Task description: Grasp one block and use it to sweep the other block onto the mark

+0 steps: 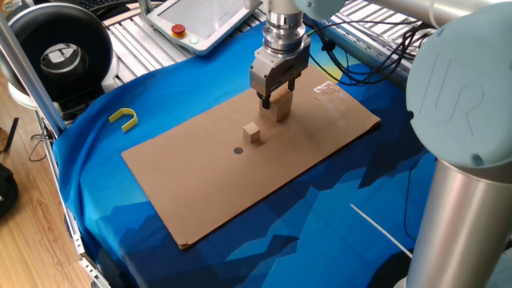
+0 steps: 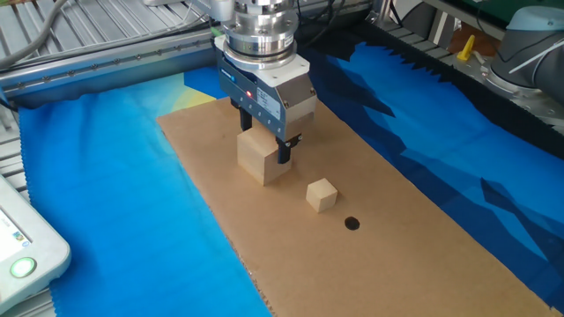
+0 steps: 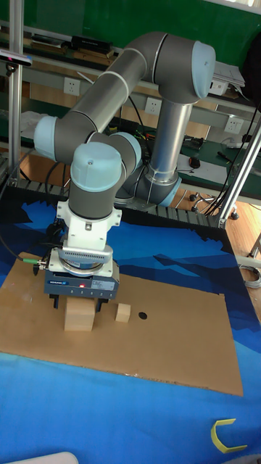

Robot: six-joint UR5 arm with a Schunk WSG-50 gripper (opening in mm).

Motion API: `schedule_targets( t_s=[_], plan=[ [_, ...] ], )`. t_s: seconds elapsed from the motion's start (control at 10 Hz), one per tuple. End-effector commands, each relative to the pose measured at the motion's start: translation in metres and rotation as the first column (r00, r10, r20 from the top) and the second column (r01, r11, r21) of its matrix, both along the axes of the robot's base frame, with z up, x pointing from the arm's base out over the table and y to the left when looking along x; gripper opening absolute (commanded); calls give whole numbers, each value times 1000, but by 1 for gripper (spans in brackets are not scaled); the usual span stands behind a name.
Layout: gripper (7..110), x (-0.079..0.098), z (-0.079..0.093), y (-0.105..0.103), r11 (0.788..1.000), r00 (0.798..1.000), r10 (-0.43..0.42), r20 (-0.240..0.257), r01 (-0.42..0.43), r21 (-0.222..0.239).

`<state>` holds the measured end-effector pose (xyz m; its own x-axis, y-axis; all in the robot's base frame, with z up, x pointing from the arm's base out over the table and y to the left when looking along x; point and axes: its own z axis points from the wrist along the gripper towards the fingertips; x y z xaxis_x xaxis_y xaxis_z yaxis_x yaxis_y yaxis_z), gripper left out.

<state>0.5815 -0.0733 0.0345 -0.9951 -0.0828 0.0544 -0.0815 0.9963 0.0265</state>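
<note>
The larger light-brown block [image 2: 263, 158] [image 1: 280, 106] [image 3: 78, 315] rests on the brown cardboard sheet [image 2: 423, 229]. My gripper [image 2: 264, 139] [image 1: 276, 98] [image 3: 77, 303] hangs straight down over it. Its two dark fingers [image 2: 284, 150] straddle the block's upper part and look open, with a thin gap on one side. The tiny tan block [image 2: 322, 195] [image 1: 254, 133] [image 3: 123, 312] sits a short way from the big block. Just beyond it lies the mark [image 2: 352, 224] [image 1: 238, 150] [image 3: 143, 315], a small dark dot. All three lie roughly in one line.
The cardboard lies on a blue cloth [image 1: 160, 88]. A yellow U-shaped piece [image 1: 124, 118] rests on the cloth off the sheet. A whitish tape patch [image 1: 328, 90] marks one cardboard corner. A teach pendant [image 1: 204, 20] and a black round device [image 1: 60, 52] stand beyond the cloth.
</note>
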Motion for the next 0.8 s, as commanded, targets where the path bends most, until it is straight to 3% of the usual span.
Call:
schedule_targets(
  t_s=[0.0, 0.1, 0.2, 0.3, 0.5, 0.6, 0.7],
  plan=[
    [44, 2, 4, 17, 993, 997, 72, 17, -73, 94],
    [44, 3, 4, 14, 994, 997, 75, 20, -76, 83],
    [88, 3, 4, 13, 994, 997, 72, 17, -73, 79],
    [88, 4, 3, 7, 996, 998, 68, 19, -69, 55],
    [88, 3, 3, 7, 997, 999, 50, 9, -50, 50],
    [66, 2, 2, 6, 998, 999, 38, 5, -38, 44],
    [66, 3, 2, 5, 999, 999, 33, 6, -34, 40]
  ],
)
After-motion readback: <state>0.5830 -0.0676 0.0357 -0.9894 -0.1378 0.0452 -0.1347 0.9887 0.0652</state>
